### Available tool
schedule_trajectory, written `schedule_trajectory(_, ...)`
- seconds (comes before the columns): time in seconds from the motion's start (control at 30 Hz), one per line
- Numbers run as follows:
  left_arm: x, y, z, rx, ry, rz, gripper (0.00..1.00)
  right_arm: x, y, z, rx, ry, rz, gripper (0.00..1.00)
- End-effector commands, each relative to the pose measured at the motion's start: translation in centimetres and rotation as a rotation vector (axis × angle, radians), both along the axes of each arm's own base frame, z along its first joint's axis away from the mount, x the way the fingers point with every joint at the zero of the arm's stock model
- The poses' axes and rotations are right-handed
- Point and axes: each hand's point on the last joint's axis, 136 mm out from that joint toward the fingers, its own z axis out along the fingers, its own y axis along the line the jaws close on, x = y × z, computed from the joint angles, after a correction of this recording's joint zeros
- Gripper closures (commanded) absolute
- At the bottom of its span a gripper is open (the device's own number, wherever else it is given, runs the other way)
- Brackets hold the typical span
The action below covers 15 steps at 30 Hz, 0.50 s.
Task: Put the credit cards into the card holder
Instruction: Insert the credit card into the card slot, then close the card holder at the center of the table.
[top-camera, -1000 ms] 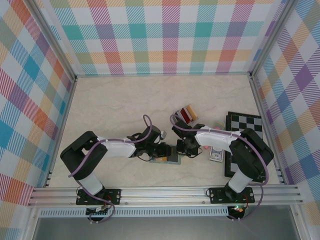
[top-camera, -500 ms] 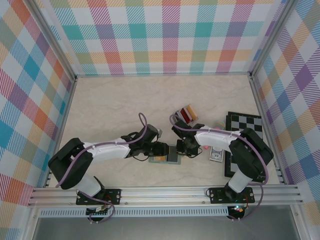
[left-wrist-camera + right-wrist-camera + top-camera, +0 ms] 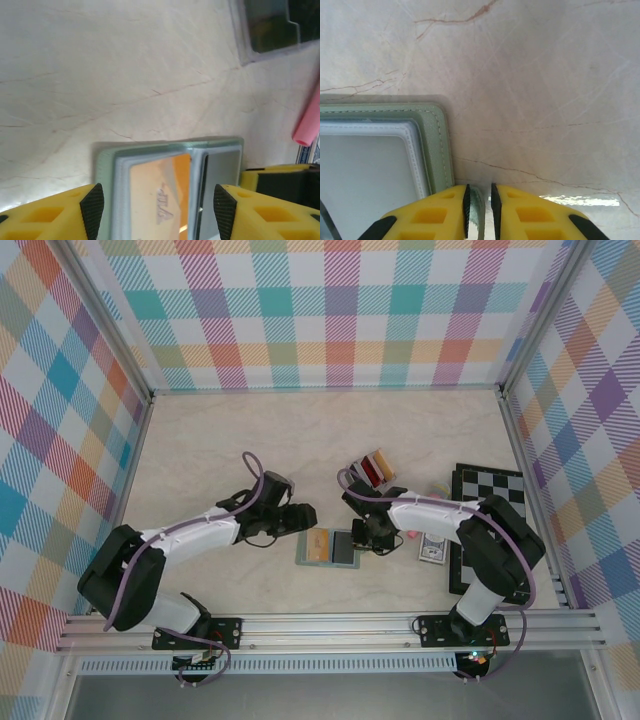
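Slightly open at the card holder (image 3: 436,150) edge, the right tool (image 3: 479,201) grips nothing; the left tool (image 3: 155,204) hangs open, empty, near the seated tan-orange card (image 3: 161,192).

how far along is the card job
Done: one orange card sits in the open card holder. In hand: right tool is slightly open at the holder's edge, empty; left tool hovers open, empty. Left: more cards stand in the clear rack behind.

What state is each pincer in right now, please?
Left pincer: open, holding nothing.
Right pincer: nearly shut, holding nothing, at the edge of the card holder.
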Motion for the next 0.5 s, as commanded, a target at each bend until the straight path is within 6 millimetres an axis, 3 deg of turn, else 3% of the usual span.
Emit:
schedule_trajectory(0.0, -1.1, 0.7, -1.9, -0.004, 0.096, 0.001, 0.37, 0.2, 0.6, -0.6, 0.000, 0.008, 0.028, 0.78)
schedule_trajectory(0.47, -1.4, 0.0, -4.0, -0.034, 0.184, -0.010, 0.37, 0.1, 0.7, -0.8, 0.002, 0.012, 0.028, 0.80)
